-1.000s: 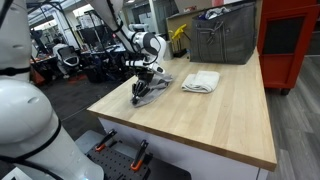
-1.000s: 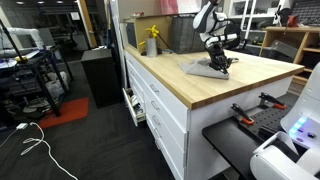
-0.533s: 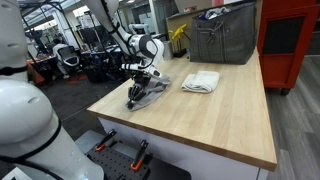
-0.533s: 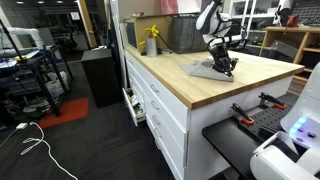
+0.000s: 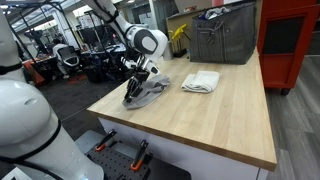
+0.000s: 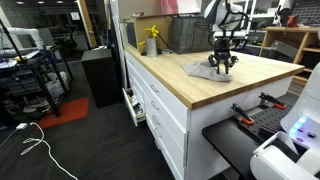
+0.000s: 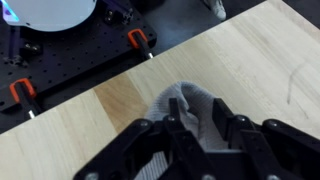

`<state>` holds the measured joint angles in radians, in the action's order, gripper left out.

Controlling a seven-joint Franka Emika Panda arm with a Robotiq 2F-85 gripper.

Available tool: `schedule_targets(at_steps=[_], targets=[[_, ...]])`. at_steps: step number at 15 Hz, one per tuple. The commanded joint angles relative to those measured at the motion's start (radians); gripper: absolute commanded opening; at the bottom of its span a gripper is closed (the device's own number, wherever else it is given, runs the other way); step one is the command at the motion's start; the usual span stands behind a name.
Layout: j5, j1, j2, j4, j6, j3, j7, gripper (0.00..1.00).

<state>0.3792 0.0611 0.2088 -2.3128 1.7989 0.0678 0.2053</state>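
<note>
A crumpled grey cloth [image 5: 152,92] lies on the light wooden table [image 5: 225,120] near its corner, and it also shows as a grey cloth [image 6: 203,70] from the opposite side. My gripper [image 5: 134,90] points down onto the cloth's end nearest the table edge. In the wrist view the grey cloth [image 7: 186,103] bulges up between the two black fingers [image 7: 176,128], which stand apart with fabric in the gap. My gripper [image 7: 196,126] is open around that fold; whether the pads still touch it I cannot tell.
A folded white towel [image 5: 201,81] lies further in on the table. A dark grey fabric bag and a metal canister holding a yellow tool [image 5: 178,38] stand at the back. A red cabinet [image 5: 290,40] is beyond. Orange-handled clamps [image 7: 136,40] sit below the table edge.
The gripper has barely moved, and the grey cloth lies roughly where it was. Its fingers, closed on the cloth before, now stand apart.
</note>
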Motion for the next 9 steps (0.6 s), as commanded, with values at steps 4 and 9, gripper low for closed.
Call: schedule_targets(at_steps=[4,9], targets=[[0.007,-0.008,-0.179,-0.007,0.137,0.002,0.155,0.96],[-0.062,-0.020,-0.155,0.130,0.229,-0.017,0.279,1.00]])
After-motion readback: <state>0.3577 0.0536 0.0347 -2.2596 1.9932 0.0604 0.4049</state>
